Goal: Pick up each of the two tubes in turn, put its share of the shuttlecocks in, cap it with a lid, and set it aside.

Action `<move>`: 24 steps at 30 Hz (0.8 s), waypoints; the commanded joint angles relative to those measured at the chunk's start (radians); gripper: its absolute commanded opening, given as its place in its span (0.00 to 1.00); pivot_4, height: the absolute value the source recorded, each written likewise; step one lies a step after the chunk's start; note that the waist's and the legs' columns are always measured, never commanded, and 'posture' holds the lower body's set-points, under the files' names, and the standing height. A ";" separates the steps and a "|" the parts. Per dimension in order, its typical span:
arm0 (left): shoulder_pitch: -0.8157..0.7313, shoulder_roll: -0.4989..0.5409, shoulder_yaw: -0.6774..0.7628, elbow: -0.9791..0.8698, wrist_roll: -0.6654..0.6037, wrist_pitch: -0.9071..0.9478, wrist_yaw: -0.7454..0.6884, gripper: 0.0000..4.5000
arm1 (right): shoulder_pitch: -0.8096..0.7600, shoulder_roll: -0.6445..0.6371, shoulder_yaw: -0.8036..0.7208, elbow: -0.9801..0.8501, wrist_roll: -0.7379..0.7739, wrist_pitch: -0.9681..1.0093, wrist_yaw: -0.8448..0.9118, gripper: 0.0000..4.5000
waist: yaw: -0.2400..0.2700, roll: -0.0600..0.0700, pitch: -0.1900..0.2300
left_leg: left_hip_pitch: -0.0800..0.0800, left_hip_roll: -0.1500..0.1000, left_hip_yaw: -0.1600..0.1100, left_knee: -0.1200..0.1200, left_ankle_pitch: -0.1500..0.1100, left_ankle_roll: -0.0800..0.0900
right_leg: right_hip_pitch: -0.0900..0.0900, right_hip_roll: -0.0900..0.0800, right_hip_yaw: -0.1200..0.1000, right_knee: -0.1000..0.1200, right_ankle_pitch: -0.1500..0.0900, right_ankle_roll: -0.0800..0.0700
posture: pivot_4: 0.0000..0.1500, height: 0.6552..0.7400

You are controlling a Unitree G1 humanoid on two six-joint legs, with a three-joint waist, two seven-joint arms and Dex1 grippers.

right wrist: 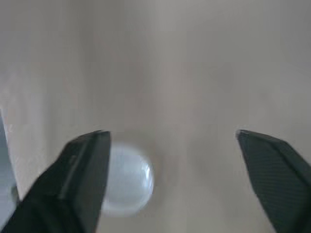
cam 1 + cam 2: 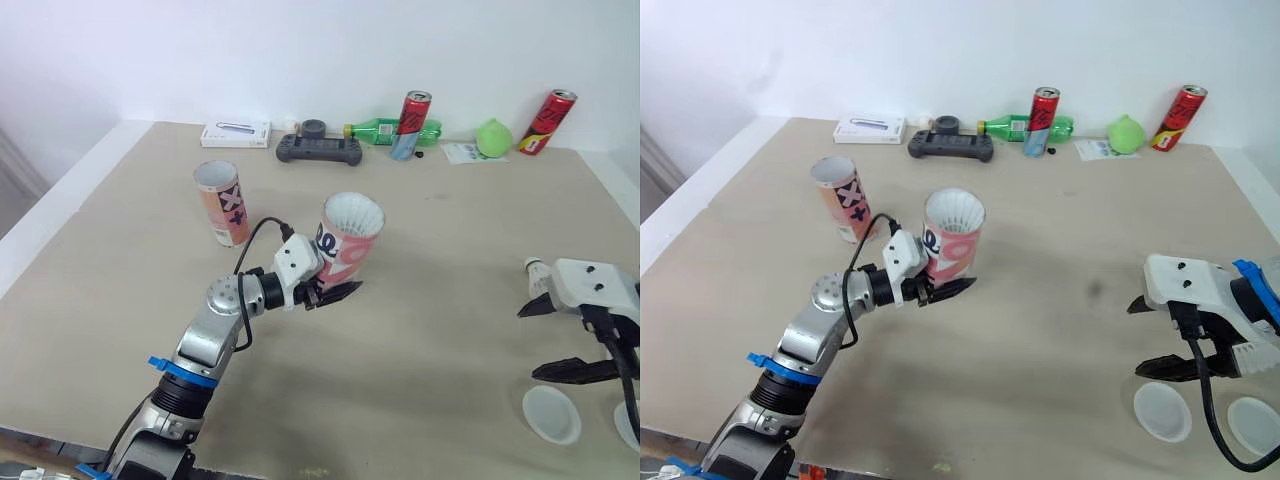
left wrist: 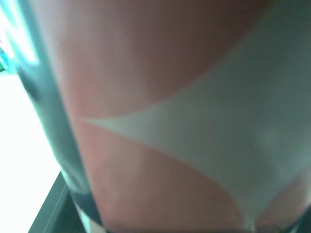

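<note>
Trouble could come from the tilt of the held tube (image 2: 348, 240). It is leaned over, and white shuttlecocks (image 2: 354, 213) are seen at its open top, so they could be spilled if it is tipped more. The tube looks smooth and round, so it could be dropped if the hold is weak, or if a lid is pushed on too hard. The two white lids (image 2: 552, 414) are flat and thin and are laid on the table (image 2: 440, 330), so one could be pushed away or missed when it is picked up.

The left hand (image 2: 332, 288) is closed around the low part of this tube, which seems to be held up off the table near the middle. The right hand (image 2: 552, 338) is opened wide and nothing is held in it. It is kept over the table just beside one of the lids, and no touch can be seen. The other tube (image 2: 222, 203) is stood upright further back on the left, well apart from both hands. Neither tube is capped yet.
</note>
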 commanded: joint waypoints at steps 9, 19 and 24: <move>0.056 -0.100 -0.037 0.261 0.046 -0.288 0.086 0.63 | 0.080 0.046 0.118 0.175 -0.173 -0.266 -0.055 0.98 | -0.001 -0.005 0.003 | 0.007 0.000 0.003 0.001 0.000 0.000 | 0.006 0.000 0.002 -0.001 -0.001 -0.003 | 1.00 0.99; 0.066 -0.090 -0.049 0.287 0.051 -0.317 0.081 0.63 | -0.091 0.117 0.353 0.324 -0.241 -0.361 -0.121 0.93 | -0.002 -0.006 0.003 | 0.010 0.000 0.004 0.000 0.000 0.000 | 0.009 0.000 0.004 -0.001 0.000 -0.002 | 1.00 0.99; 0.070 -0.087 -0.042 0.276 0.051 -0.313 0.097 0.63 | -0.065 0.121 0.378 0.321 -0.247 -0.373 -0.121 0.49 | -0.001 -0.009 0.001 | 0.011 0.000 0.003 0.000 0.000 0.000 | 0.010 0.000 0.003 -0.001 -0.001 -0.003 | 1.00 0.99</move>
